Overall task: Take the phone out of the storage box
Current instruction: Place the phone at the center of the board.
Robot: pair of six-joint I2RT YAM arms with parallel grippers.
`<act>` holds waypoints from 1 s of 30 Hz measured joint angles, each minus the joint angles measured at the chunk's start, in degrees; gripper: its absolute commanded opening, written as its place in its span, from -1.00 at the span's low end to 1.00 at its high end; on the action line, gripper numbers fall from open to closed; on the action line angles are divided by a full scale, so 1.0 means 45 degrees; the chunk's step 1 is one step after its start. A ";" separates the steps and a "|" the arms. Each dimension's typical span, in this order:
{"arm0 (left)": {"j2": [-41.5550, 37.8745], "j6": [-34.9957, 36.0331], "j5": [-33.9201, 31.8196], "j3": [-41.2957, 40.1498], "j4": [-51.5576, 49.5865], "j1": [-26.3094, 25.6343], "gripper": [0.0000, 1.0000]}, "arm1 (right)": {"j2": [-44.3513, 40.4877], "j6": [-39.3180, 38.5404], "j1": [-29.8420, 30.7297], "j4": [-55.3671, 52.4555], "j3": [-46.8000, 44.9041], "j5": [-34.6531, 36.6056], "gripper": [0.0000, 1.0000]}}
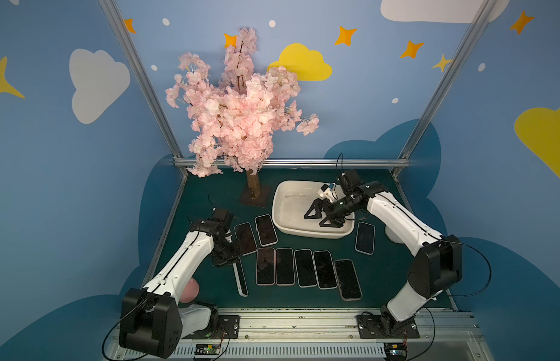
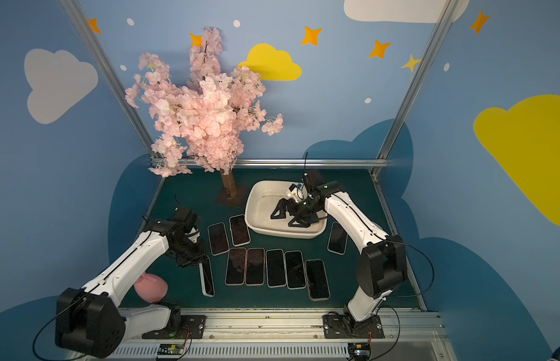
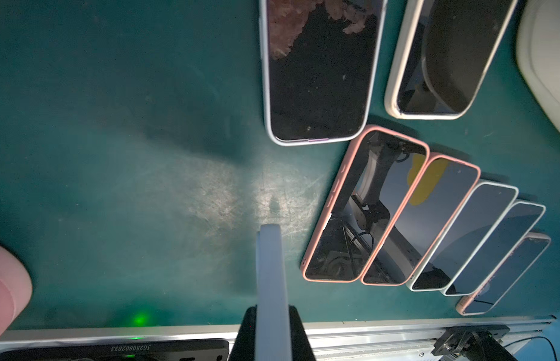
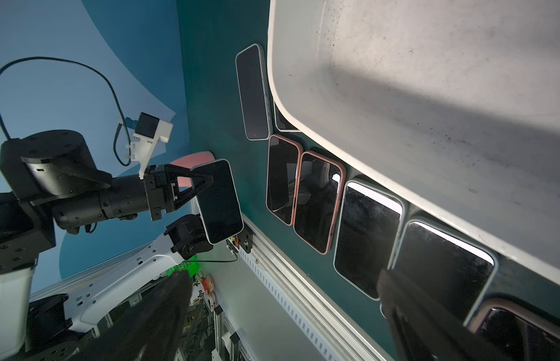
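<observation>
Left arm sits closest to the lens, and the left tool (image 4: 209,183) is pinching the phone (image 1: 241,281) by its rear short end. Phone is out of the storage box (image 1: 303,233) and well apart from it, over the front-left part of the counter (image 1: 209,193). It stands on a long edge with the screen turned toward the right edge. Long axis runs roughly back to front, free end pointing at the front edge. Whether its lower edge touches the counter cannot be told. Just to its right lies the row of five phones (image 1: 303,268), face up, on the same back-to-front axis. Bare strip between held phone and row looks like the drop spot, so the coming move likely means tipping the phone flat and letting go. Right tool (image 1: 314,220) hangs spread wide and empty above the box, in the back-right part of the counter. No phone shows on the visible box floor; the part under that tool is hidden. Left arm is the only one near the phone.
</observation>
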 measured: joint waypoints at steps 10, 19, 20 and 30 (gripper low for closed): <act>0.1287 -0.0044 -0.0345 0.0000 0.0573 0.0359 -0.94 | -0.0374 -0.0097 -0.0194 -0.0044 -0.0219 -0.0121 0.97; 0.1763 0.0155 -0.0005 -0.0505 0.1880 0.1088 -0.94 | -0.0369 -0.0102 -0.0228 -0.0044 -0.0219 -0.0209 0.97; 0.1851 0.0194 0.0058 -0.0617 0.2025 0.1166 -0.94 | -0.0369 -0.0102 -0.0228 -0.0058 -0.0204 -0.0209 0.97; 0.2268 0.0748 0.1331 -0.0981 0.3152 0.1875 -0.95 | -0.0369 -0.0049 -0.0248 -0.0194 -0.0073 -0.0214 0.97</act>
